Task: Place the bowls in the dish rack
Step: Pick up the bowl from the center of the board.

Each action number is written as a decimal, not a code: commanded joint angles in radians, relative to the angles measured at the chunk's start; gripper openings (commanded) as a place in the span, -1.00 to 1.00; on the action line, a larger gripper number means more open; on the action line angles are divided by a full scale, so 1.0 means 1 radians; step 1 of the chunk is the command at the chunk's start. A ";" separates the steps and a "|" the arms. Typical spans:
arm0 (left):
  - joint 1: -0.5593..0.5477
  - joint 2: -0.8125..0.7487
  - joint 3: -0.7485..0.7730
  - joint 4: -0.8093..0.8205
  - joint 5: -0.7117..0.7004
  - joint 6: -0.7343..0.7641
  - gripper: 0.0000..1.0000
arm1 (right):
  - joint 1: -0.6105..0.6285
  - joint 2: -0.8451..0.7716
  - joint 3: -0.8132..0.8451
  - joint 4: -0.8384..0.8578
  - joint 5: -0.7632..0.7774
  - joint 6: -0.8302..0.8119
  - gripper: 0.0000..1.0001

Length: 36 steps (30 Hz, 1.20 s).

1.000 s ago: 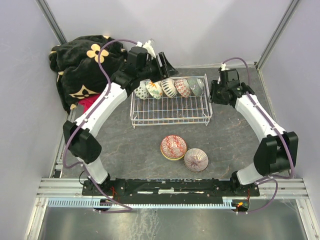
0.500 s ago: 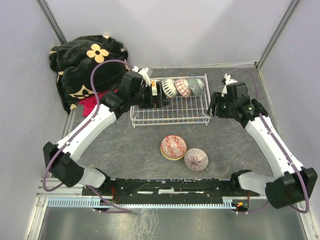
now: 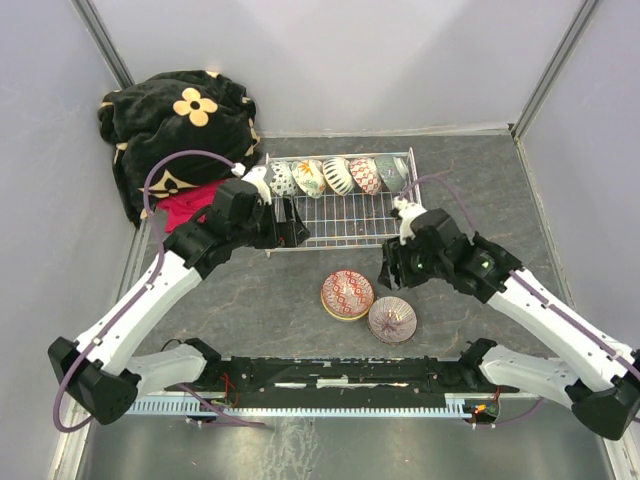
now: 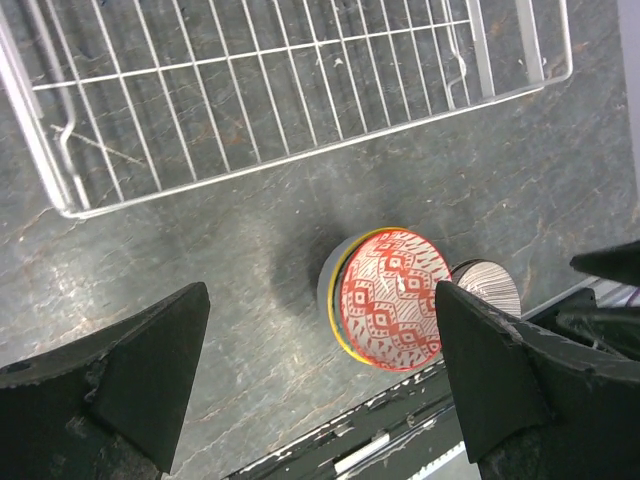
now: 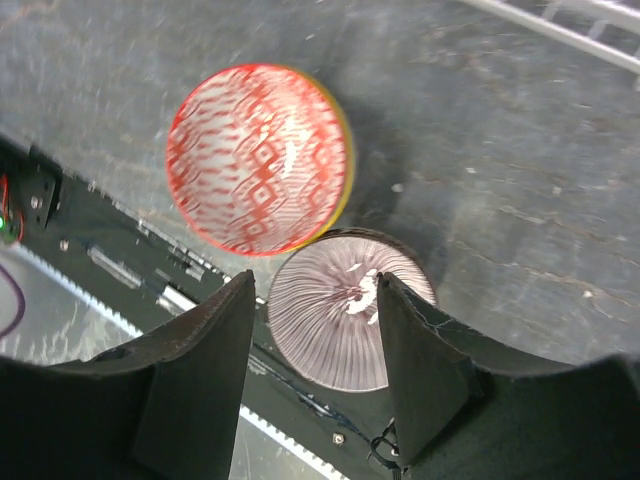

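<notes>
The white wire dish rack (image 3: 340,215) holds several bowls (image 3: 337,176) on edge along its back row. A red-patterned bowl (image 3: 347,294) is stacked on a yellow-rimmed one in front of the rack, with a purple-white ribbed bowl (image 3: 392,319) touching its right side. My left gripper (image 3: 290,225) is open and empty over the rack's front left corner. In the left wrist view the gripper (image 4: 320,300) looks down on the red bowl (image 4: 392,298). My right gripper (image 3: 386,272) is open and empty above the purple-white bowl (image 5: 340,315), beside the red bowl (image 5: 258,158).
A black blanket with yellow flowers (image 3: 175,125) over a red cloth lies at the back left, beside the rack. The arms' black base rail (image 3: 340,372) runs along the near edge, close in front of the loose bowls. Grey walls close in the sides.
My left gripper has pulled back from the rack's back row to its front left corner. My right gripper has swung from the rack's right side to above the loose bowls.
</notes>
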 commanded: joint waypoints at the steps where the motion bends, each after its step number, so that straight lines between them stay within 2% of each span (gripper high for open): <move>1: 0.006 -0.093 -0.032 -0.016 -0.082 0.017 0.98 | 0.160 0.040 0.028 0.035 0.043 0.008 0.20; 8: 0.006 -0.184 -0.092 -0.080 -0.157 -0.007 0.99 | 0.398 0.251 0.118 0.074 0.058 -0.062 0.18; 14: 0.007 -0.226 -0.144 -0.086 -0.160 -0.021 0.99 | 0.488 0.393 0.194 0.070 0.099 -0.099 0.18; 31: 0.008 -0.237 -0.123 -0.108 -0.181 -0.011 0.99 | 0.510 0.584 0.248 0.027 0.217 -0.128 0.03; 36: 0.009 -0.237 -0.122 -0.111 -0.187 -0.008 0.99 | 0.510 0.595 0.249 0.035 0.216 -0.132 -0.26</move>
